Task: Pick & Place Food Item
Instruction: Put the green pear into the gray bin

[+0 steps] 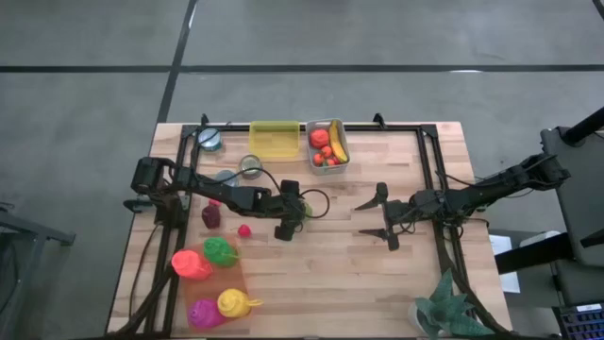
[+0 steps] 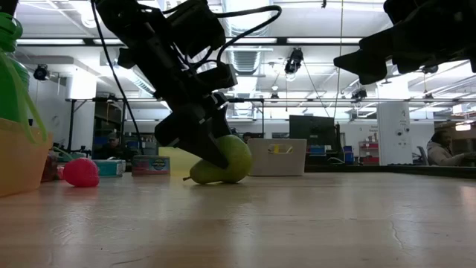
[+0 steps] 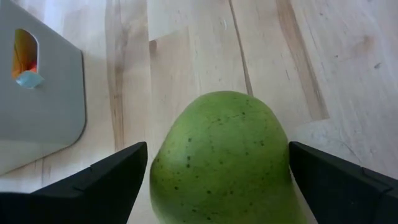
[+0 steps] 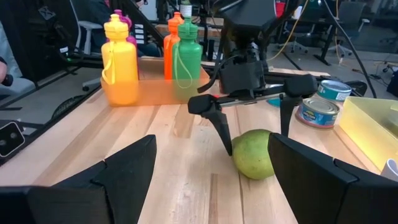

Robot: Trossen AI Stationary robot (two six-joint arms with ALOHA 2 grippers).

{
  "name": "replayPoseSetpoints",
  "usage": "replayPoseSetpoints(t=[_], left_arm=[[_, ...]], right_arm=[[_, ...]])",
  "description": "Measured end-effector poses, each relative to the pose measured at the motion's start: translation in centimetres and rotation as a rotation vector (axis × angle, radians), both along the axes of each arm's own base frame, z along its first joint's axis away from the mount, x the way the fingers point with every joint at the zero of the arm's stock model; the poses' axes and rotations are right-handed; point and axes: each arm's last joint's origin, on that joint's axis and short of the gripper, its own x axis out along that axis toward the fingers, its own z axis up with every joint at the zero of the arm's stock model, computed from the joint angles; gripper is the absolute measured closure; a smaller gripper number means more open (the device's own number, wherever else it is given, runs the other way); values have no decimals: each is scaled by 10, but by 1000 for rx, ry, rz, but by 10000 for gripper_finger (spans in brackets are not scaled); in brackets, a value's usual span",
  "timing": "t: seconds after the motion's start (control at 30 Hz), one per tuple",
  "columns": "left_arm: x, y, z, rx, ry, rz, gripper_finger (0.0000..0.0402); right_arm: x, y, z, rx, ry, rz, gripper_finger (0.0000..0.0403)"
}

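Note:
A green pear (image 3: 221,155) lies on its side on the wooden table (image 1: 311,274), near the middle. My left gripper (image 3: 218,145) slants down over it, open, one finger (image 3: 112,180) on each side of the pear. The right wrist view shows the pear (image 4: 254,155) between those fingers, and the low view shows it (image 2: 230,160) resting on the table behind one finger. My right gripper (image 1: 360,219) hangs open and empty to the pear's right, pointing at it, raised above the table. My left gripper's fingertips (image 3: 140,155) stand close beside the pear's two sides (image 3: 168,162), coming slanting down from the table's left. I cannot tell whether they touch it. The pear rests on the table.
A grey bin (image 1: 327,144) of fruit and a yellow container (image 1: 274,140) stand at the far edge, with three cans (image 1: 209,139) beside them. Coloured bottles (image 1: 212,274) stand in a tray at the near left. A small red item (image 1: 244,229) lies left of the pear.

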Motion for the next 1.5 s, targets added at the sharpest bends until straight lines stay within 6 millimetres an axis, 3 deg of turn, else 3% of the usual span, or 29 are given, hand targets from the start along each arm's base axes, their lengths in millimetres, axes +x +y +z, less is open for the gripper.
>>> replayPoseSetpoints(t=[0.33,0.93,1.1,1.23,1.5], left_arm=[[0,2,0,-9,0,21,84],[1,2,5,-19,-26,32,82],[4,2,24,-39,-92,50,83],[8,3,50,-80,-205,125,83],[26,23,98,-7,-471,284,83]], right_arm=[[0,0,0,0,0,0,97],[0,0,0,0,0,0,97],[0,0,0,0,0,1,97],[0,0,0,0,0,1,97],[0,0,0,0,0,0,97]])
